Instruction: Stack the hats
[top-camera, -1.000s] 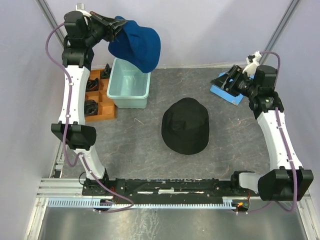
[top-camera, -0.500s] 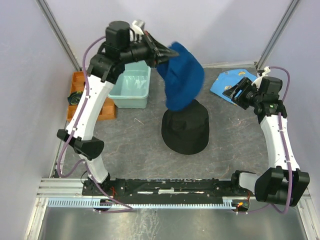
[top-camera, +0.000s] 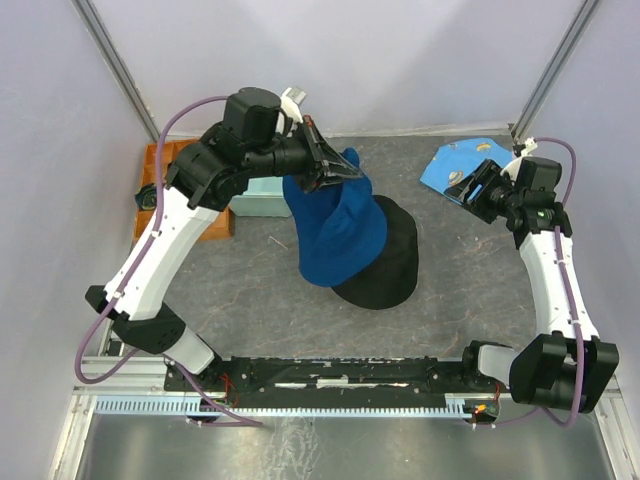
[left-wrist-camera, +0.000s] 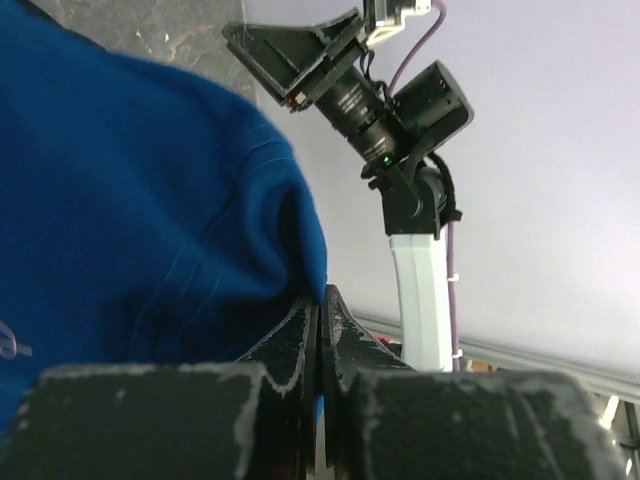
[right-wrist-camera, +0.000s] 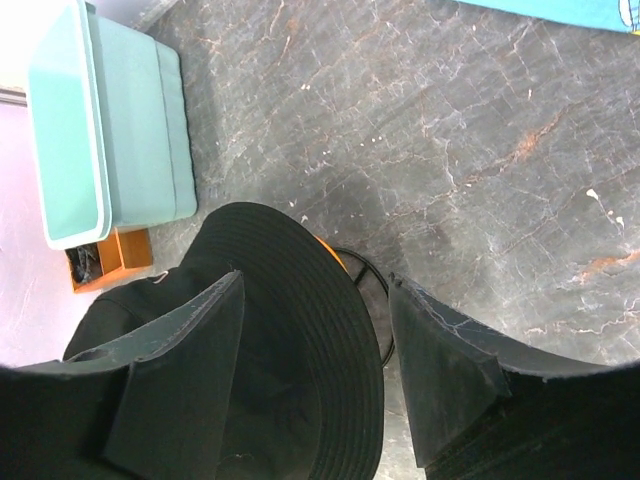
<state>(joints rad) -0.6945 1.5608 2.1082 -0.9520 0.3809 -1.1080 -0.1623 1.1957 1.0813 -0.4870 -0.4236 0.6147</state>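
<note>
**Over the black hat — navy hat hanging from the left tool**

Above the middle of the counter, the navy hat hangs by a pinch of its fabric. Its lower part overlaps the side of the black hat nearer the left arm, though whether the two touch cannot be told. The black hat lies flat on the grey stone surface, and the right wrist view shows an orange sliver at its brim edge. The left tool is clenched on the navy cloth, its fingers pressed together. The right tool sits well apart at the far right, just beside the light-blue printed cloth — jaws spread, nothing between them. A mint-green tub shows partly behind the left arm, with an orange tray beyond it.
</note>
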